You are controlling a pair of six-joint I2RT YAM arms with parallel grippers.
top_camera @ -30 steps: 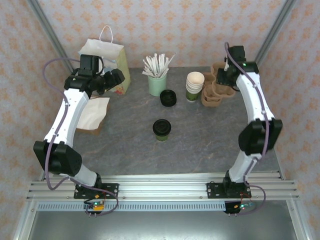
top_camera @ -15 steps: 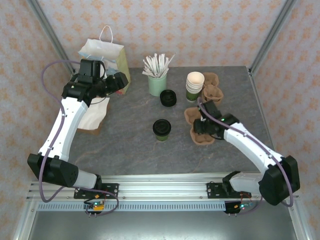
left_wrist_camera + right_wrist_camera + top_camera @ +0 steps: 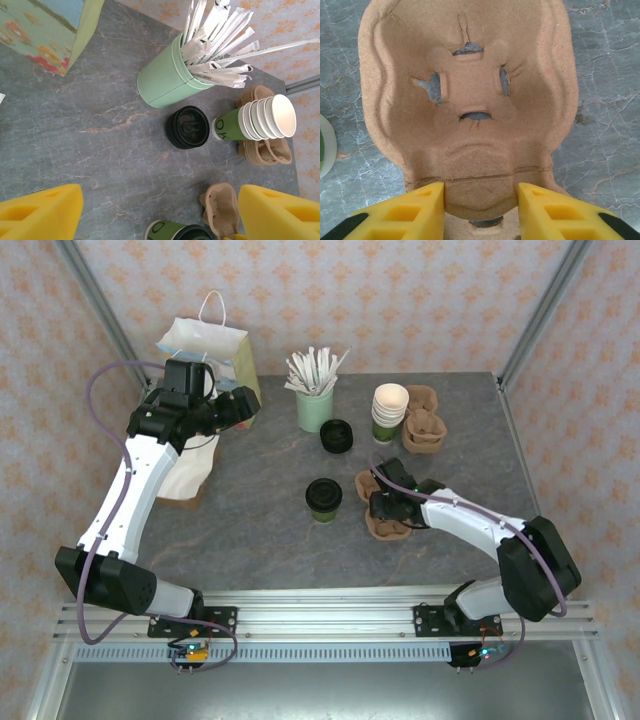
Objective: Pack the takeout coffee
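Top view, left tool (image 3: 238, 406): fingers apart, gripping nothing; it hangs just in front of the paper bag (image 3: 205, 348); napkins (image 3: 186, 470) lie under its arm on the table (image 3: 260, 540)
Top view, right tool (image 3: 384, 502): low over the cardboard carrier (image 3: 376, 527), which lies flat on the table
Top view, takeout coffee (image 3: 324, 498): upright, black lid on; just left of the right tool and the carrier, with a narrow gap between; well to the right of the left tool
Top view, stack of loose black lids: beyond the takeout coffee, farther from the right tool; near the pale green mug (image 3: 314, 410) of white sticks
Top view, surroundings: the stack of lidless cups (image 3: 389, 412) and the spare carriers (image 3: 424, 430) stand beyond the right tool, apart from it
Left wrist view, left tool (image 3: 160, 215): yellow fingers wide apart at the lower corners; bare table between them
Left wrist view, ahead of the tool: stack of loose black lids straight ahead; mug (image 3: 165, 82) past it; stack of lidless cups (image 3: 257, 120) to the right; bag (image 3: 45, 25) off to the left
Left wrist view, takeout coffee (image 3: 167, 231): at the bottom edge, nearer the right-hand finger; carrier (image 3: 220, 210) just beside it
Right wrist view, right tool (image 3: 480, 200): yellow fingers flank the carrier's narrow waist, close against its edges; whether they pinch it I cannot tell
Right wrist view, carrier (image 3: 470, 100): one cup well ahead of the fingers; slits in its floor show grey table (image 3: 605, 75)
Right wrist view, left border: a pale rounded rim (image 3: 324, 145); too little shows to name it
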